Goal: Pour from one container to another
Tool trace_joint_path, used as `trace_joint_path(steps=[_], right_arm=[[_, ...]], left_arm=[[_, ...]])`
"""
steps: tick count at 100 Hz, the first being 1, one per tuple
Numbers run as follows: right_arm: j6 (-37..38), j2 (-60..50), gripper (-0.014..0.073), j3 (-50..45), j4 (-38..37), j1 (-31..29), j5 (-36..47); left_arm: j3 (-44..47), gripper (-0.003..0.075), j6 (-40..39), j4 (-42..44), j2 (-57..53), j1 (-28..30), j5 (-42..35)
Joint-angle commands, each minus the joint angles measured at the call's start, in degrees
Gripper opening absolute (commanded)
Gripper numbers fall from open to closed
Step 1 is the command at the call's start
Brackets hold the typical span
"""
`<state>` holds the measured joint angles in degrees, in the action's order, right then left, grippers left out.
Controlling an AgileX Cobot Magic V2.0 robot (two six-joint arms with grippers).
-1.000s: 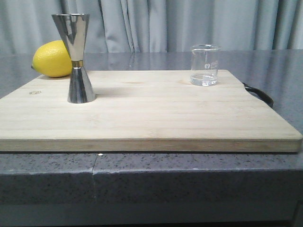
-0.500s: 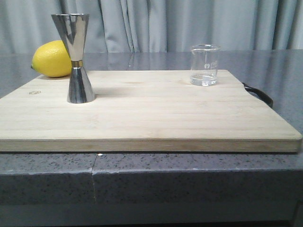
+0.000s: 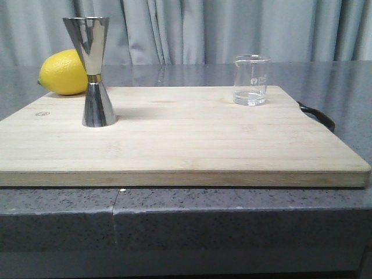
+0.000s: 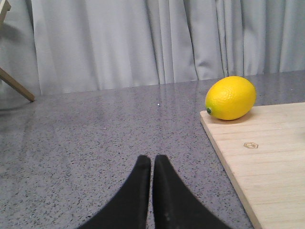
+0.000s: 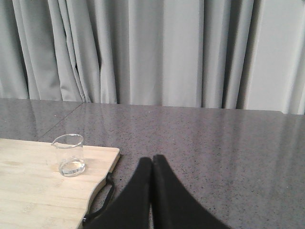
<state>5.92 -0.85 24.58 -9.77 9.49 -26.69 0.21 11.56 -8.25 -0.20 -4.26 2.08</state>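
A small clear glass beaker (image 3: pixel 251 80) stands upright at the back right of the wooden cutting board (image 3: pixel 186 145); the right wrist view shows the beaker (image 5: pixel 70 155) too. The tall steel jigger (image 3: pixel 93 71) with a gold band at its waist stands upright on the board's left part. Neither arm appears in the front view. My left gripper (image 4: pixel 152 160) is shut and empty over the grey counter, left of the board's edge. My right gripper (image 5: pixel 152 160) is shut and empty over the counter, to the right of the board and apart from the beaker.
A yellow lemon (image 3: pixel 63 72) rests at the board's back left corner, behind the jigger, and shows as the lemon (image 4: pixel 230 98) in the left wrist view. A black strap handle (image 3: pixel 318 114) sticks out at the board's right end. Grey curtains hang behind the speckled counter (image 3: pixel 186 221).
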Motion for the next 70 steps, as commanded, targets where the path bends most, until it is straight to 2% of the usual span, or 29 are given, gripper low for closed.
trace_joint_path(steps=[1, 35, 46, 58, 70], right_arm=[[-0.34, -0.6, -0.0071, 1.23, -0.44, -0.18, 4.11], [-0.34, -0.6, -0.0071, 1.23, -0.44, -0.18, 4.24], [-0.24, -0.6, -0.0071, -1.29, 0.19, -0.18, 6.19], [-0.01, -0.6, -0.0071, -8.4, 2.44, -0.18, 12.62], [4.33, -0.6, -0.0071, -16.16, 2.44, -0.18, 22.44]], left_arm=[[2.05, -0.0019, -0.41, -0.64, -1.51, 0.18, -3.93], [2.05, -0.0019, -0.41, -0.64, -1.51, 0.18, -3.93], [2.05, -0.0019, -0.41, -0.64, -1.51, 0.18, -3.93], [2.05, -0.0019, -0.41, -0.64, -1.51, 0.18, -3.93], [2.05, -0.0019, -0.41, -0.64, -1.51, 0.18, -3.93]])
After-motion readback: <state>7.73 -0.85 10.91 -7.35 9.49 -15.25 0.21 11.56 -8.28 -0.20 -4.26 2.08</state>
